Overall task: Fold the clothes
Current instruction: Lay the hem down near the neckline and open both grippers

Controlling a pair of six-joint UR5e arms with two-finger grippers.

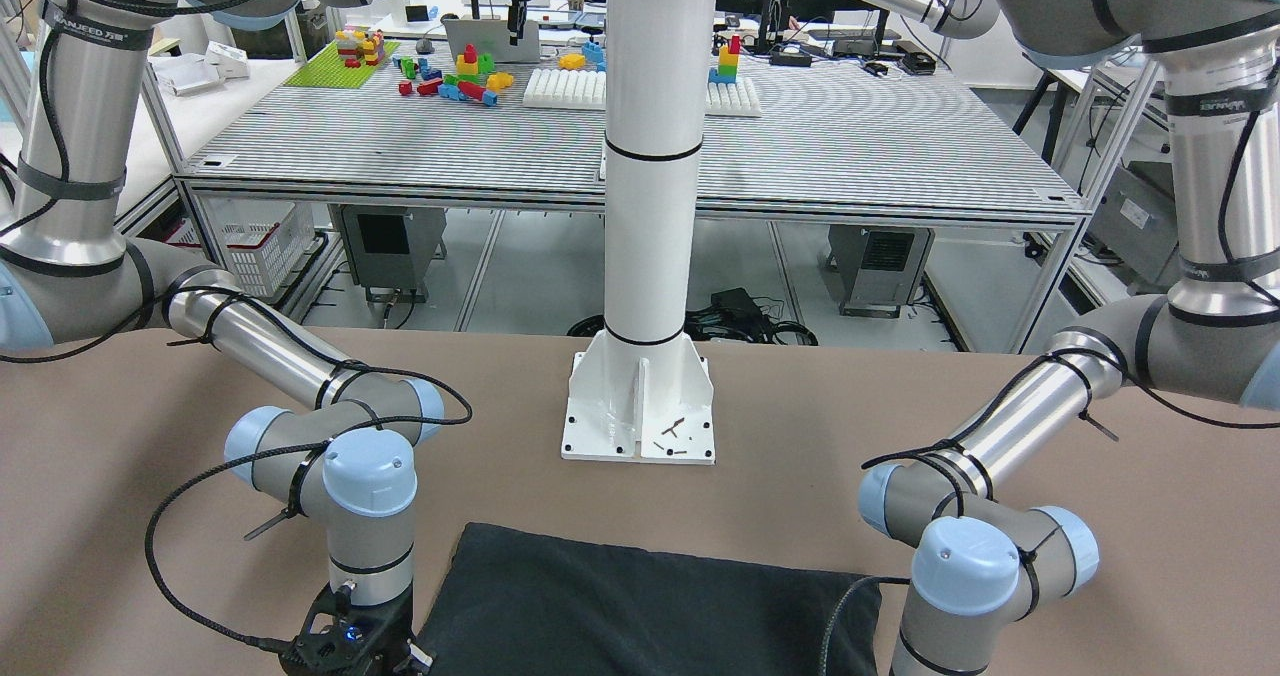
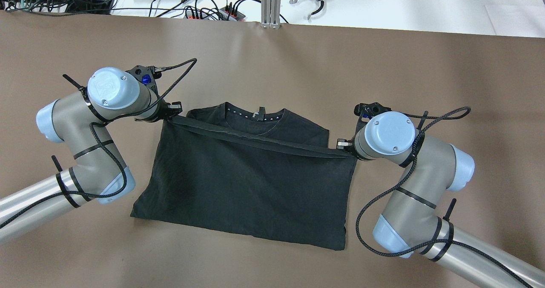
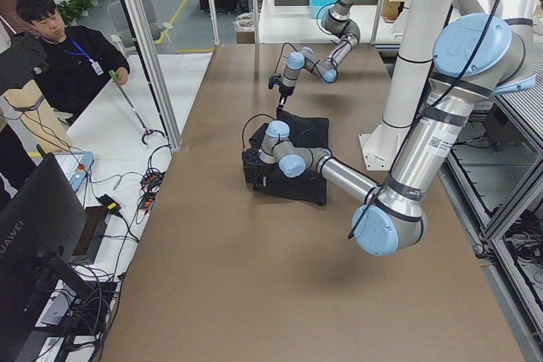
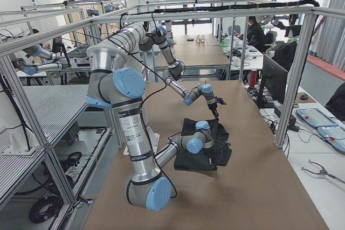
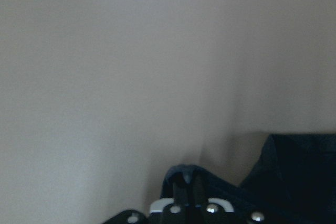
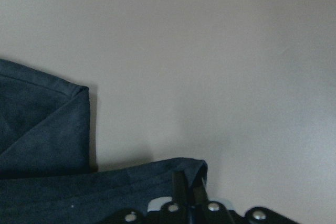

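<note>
Pinching two corners, hem stretched taut

The left gripper point(image 2: 172, 110) and the right gripper point(image 2: 342, 144) are each closed tight on a corner of the black T-shirt point(image 2: 247, 185), its hem drawn into a straight raised band between them. The rest lies flat on the brown table point(image 2: 272, 53), collar showing beyond the band, away from the robot. The white base plate point(image 1: 640, 421) stands apart on the robot's side.

clothes point(image 2: 247, 181) on table point(image 2: 272, 58), before pole base point(image 1: 640, 406) (centred)
</note>
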